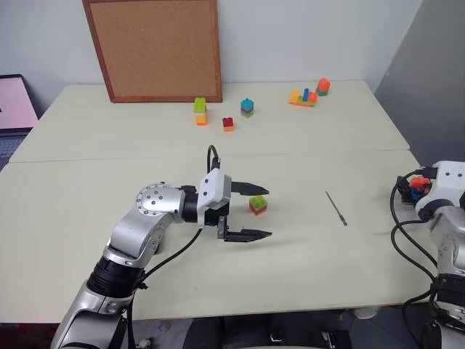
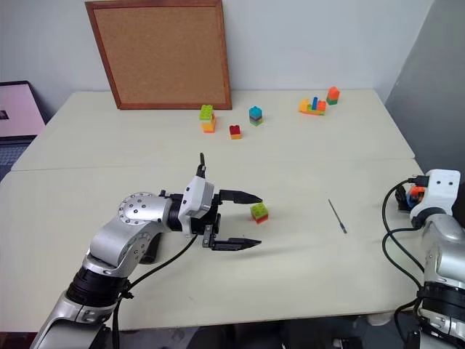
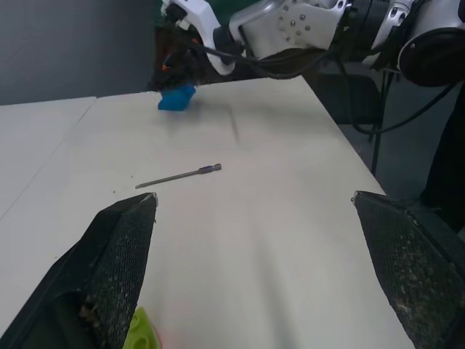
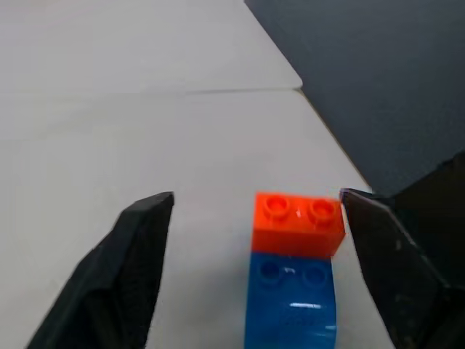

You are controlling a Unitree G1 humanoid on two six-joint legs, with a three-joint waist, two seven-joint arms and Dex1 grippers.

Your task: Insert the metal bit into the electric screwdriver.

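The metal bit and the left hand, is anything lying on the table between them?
Only the green and red block, right beside the left hand. From there to the metal bit the table is bare, as the left eye view shows.

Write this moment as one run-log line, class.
left gripper: open, empty, beside green-and-red block | right gripper: open over orange-and-blue block | metal bit: lying loose on table

Cream table (image 1: 87, 145) against pale wall (image 1: 305, 36), cork board (image 1: 156, 47) leaning.
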